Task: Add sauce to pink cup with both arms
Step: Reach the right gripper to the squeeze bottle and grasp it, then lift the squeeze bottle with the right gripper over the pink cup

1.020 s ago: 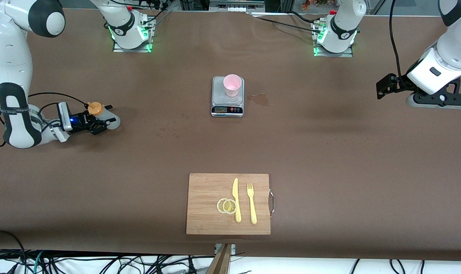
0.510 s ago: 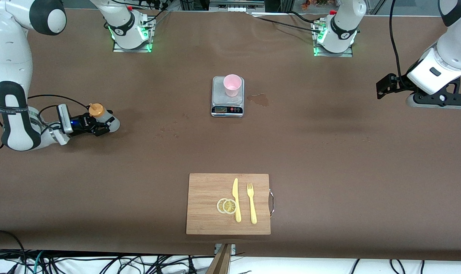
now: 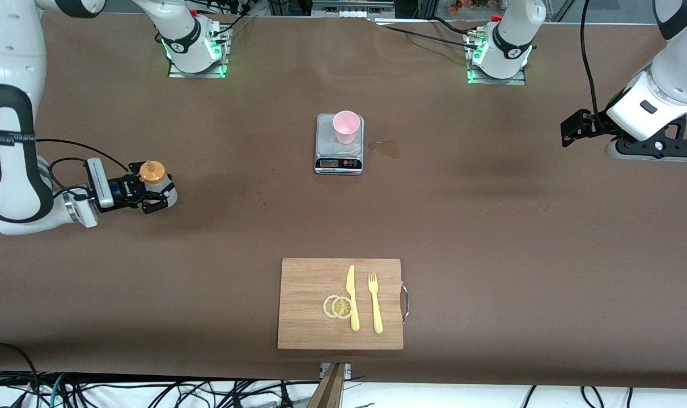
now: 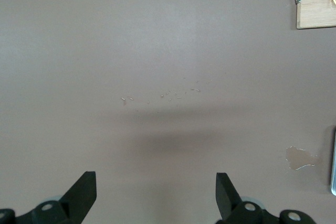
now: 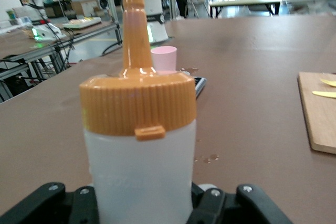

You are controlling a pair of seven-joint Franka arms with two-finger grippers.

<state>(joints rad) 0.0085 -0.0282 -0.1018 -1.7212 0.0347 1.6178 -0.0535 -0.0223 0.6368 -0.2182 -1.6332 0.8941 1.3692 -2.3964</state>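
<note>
The right gripper (image 3: 152, 196) is squeezed tight on the sauce bottle (image 3: 161, 184). Its two black fingers (image 5: 218, 203) press the white sides of the bottle, low down near the bottom. The bottle stands up straight in the grip, and its orange cap (image 5: 137, 102) with the long nozzle points up. The right gripper is raised over the right arm's end of the table (image 3: 491, 226). The bottle's bottom is clear of the table.

From the right gripper, the pink cup (image 3: 346, 126) is well apart, toward the middle of the table and farther from the front camera. The cup stands on the plate of a small gray scale (image 3: 339, 144). The scale has a little screen and red buttons, but the writing is too small to read. A small wet spot (image 3: 385, 148) is on the table just beside the scale, on the side away from the right gripper.

A wooden board (image 3: 304, 306) lies nearer to the front camera than the right gripper, also toward the middle. On it are two lemon slices (image 3: 338, 306), a yellow knife (image 3: 352, 297) and a yellow fork (image 3: 374, 302).

The left gripper (image 4: 156, 195) waits in the air over the left arm's end of the table. Its fingers are wide apart and hold nothing.

No words can be read on the bottle.
</note>
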